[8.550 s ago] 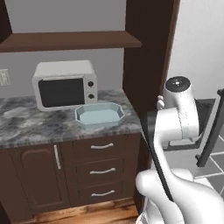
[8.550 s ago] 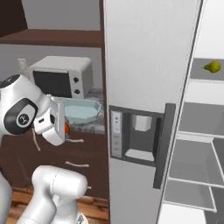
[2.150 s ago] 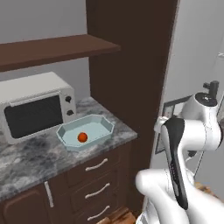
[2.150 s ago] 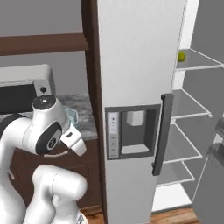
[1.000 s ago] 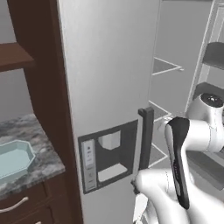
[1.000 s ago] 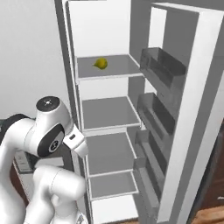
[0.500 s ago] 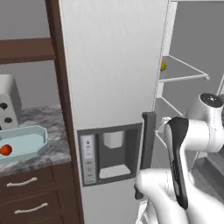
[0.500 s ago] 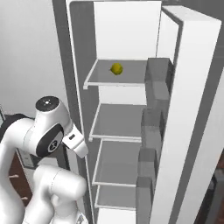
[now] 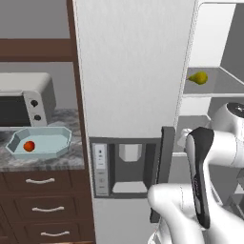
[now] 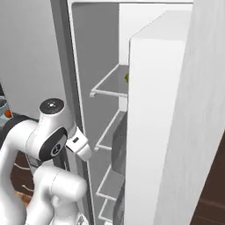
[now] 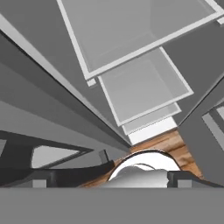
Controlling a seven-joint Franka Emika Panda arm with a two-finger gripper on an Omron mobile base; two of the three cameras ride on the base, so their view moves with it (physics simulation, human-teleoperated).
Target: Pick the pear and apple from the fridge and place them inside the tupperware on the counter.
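The small yellow-green pear (image 9: 198, 77) lies on its side on an upper white shelf of the tall white-grey fridge (image 9: 138, 71), near the shelf's front edge, its narrow end pointing toward the closed door with the dark dispenser recess. Nothing touches it. The small round red-orange apple (image 9: 29, 146) sits in the shallow pale blue octagonal tupperware (image 9: 57, 142), toward its left end, on the grey marbled counter (image 9: 66, 162) close to the front edge, in front of a white microwave (image 9: 26, 97).

The pear looks light, firm and smooth-skinned, so it will probably roll or slip if nudged. The best hold is likely across the wide rounded belly, with the fingers on opposite sides, not on the tapering neck, where a pinch would tend to squeeze it out.

The gripper (image 11: 107, 179) points down past the lower shelves toward the wooden floor; whether its jaws are spread or pressed together cannot be told here.
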